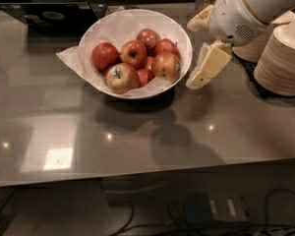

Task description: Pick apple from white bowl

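A robot's cream-coloured tool point(196, 78) hangs just outside the rim of a wide, white, paper-lined bowl point(108, 26) on the grey counter point(88, 132), on the side facing stacked beige paper bowls point(280, 63). Its fingers are apart. The large red apple with a yellow-green blush point(166, 65) lies inside, nearest that rim. The approach looks unfinished: next, lift over the rim and descend onto it.

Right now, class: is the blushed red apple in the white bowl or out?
In: the apple lies among the others inside the white bowl; the gripper hangs outside the rim, not touching the apple.
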You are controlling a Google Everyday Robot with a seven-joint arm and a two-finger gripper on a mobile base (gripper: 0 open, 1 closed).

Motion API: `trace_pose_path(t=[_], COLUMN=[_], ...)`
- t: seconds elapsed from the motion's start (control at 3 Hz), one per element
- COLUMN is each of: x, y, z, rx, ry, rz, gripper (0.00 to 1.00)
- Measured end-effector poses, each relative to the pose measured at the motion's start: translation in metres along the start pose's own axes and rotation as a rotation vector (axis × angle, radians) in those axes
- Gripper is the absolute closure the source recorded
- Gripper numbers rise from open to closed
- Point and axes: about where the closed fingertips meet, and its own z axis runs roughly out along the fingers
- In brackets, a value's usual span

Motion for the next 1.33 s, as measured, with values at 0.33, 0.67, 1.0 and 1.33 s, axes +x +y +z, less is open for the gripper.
trace_pose_path(t=[0.33, 0.67, 1.0, 1.33], x=[-0.006, -0.012, -0.014, -0.023], y=[-0.008, -0.012, -0.017, -0.019], z=[0.009, 0.016, 0.024, 0.037], rx=[-0.007, -0.018, -0.028, -0.057], ry=[-0.040, -0.067, -0.091, -0.129], rz=[0.008, 0.010, 0.014, 0.005], gripper=[0.41, 0.38, 0.32, 0.25])
